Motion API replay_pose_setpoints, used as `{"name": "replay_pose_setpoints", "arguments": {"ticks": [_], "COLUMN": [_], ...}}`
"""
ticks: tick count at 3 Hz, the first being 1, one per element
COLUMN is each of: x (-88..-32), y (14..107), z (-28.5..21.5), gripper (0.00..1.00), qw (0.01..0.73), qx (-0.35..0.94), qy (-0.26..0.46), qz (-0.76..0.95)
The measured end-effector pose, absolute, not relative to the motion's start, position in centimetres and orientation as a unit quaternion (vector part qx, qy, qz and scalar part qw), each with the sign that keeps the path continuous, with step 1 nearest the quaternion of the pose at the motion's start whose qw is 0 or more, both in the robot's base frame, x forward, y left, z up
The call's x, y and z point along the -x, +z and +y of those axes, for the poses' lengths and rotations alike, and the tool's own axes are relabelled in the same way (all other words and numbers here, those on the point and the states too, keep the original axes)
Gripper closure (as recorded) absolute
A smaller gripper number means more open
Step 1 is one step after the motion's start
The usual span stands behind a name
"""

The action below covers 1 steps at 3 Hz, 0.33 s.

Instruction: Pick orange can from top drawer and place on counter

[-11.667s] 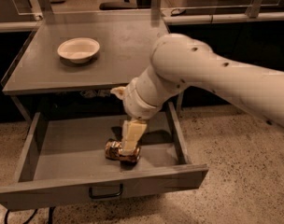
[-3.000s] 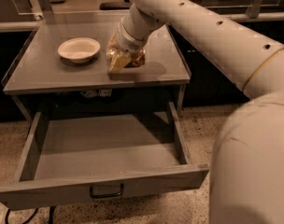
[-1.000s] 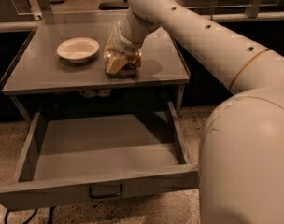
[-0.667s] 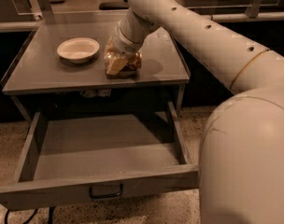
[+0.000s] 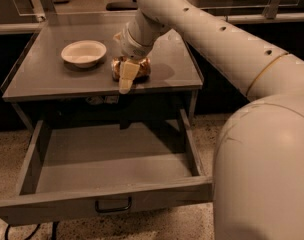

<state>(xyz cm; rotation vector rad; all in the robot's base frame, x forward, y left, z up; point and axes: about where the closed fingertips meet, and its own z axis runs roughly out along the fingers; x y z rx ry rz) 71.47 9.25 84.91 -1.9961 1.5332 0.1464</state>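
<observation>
The orange can (image 5: 141, 68) lies on its side on the counter (image 5: 47, 81), near its front edge and right of centre. My gripper (image 5: 129, 74) reaches down from the arm above and straddles the can. Its near pale finger (image 5: 125, 79) stands in front of the can with its tip above the tabletop, a little apart from the can, so the jaws look open. The far finger is hidden behind the can. The top drawer (image 5: 107, 196) is pulled out below the counter and holds nothing; its dark looped handle (image 5: 113, 205) shows on the front.
A white bowl (image 5: 84, 52) sits on the counter left of the can. My large pale arm (image 5: 252, 134) fills the right side, beside the drawer's right front corner. A long worktop (image 5: 272, 19) runs behind. Speckled floor (image 5: 7, 149) lies around the drawer.
The near finger has come forward, off the can, and now shows lower in front of it. The can has moved from the drawer onto the counter. The arm has moved a lot.
</observation>
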Motion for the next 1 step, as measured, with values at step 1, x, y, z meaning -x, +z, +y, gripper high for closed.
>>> {"name": "replay_pose_setpoints", "arguments": {"ticks": [1], "x": [-71.47], "y": [84.91], "z": [9.25], "gripper": [0.0], "qw": [0.305], "qx": [0.754], "qy": [0.055], "qz": [0.579]}}
